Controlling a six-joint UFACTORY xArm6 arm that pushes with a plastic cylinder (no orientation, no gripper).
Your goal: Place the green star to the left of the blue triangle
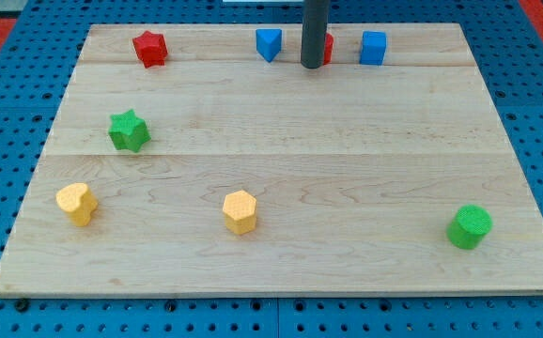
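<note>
The green star (129, 130) lies on the wooden board (281, 169) at the view's left, midway up. The blue triangle (269, 43) sits near the view's top, left of centre. My tip (312, 66) is at the lower end of the dark rod, just right of the blue triangle and far right of and above the green star. The rod hides most of a red block (328, 49) behind it.
A red star (149, 48) is at the top left. A blue cube (373, 47) is at the top right of the rod. A yellow heart (76, 203), a yellow hexagon (240, 211) and a green cylinder (469, 226) lie along the bottom.
</note>
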